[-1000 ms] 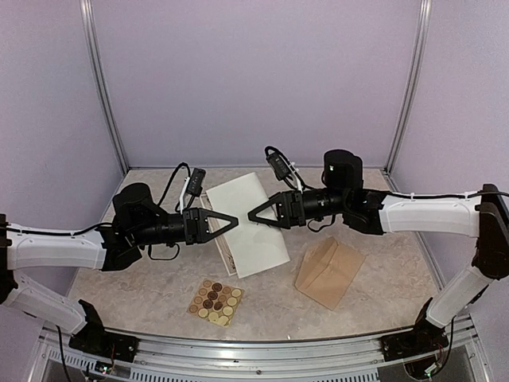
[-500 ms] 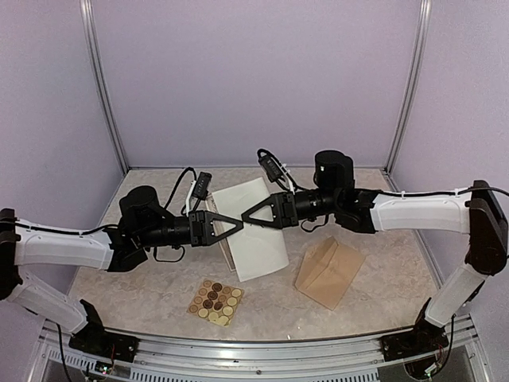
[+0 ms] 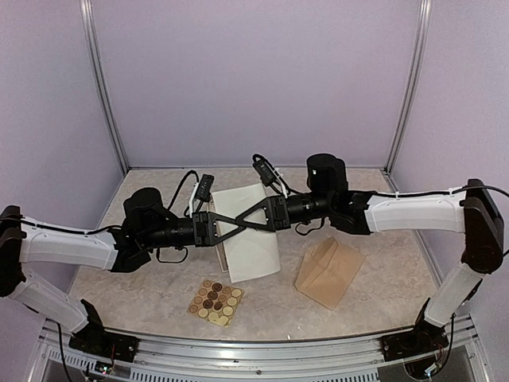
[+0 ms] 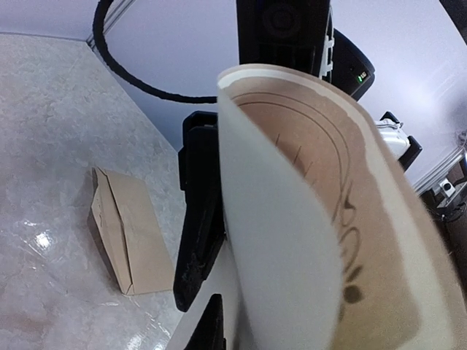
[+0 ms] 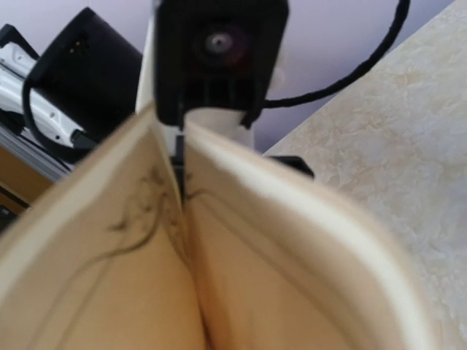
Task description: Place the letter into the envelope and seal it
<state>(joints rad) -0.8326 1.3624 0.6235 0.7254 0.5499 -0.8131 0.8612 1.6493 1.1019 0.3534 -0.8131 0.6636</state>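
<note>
Top external view shows me one letter [image 3: 253,247], bent into a fold in the middle of the counter [image 3: 382,263]. My left tool [image 3: 237,220] and right tool [image 3: 229,224] meet over its middle. My left tool is nearly closed, but I cannot tell whether my right tool is pinching the paper or standing open. Curly dark lines run round the letter, too blurred for me to read. One tan envelope [image 3: 328,273] lies to the right. One sheet of round stickers [image 3: 215,301] lies nearer, on the left.
</note>
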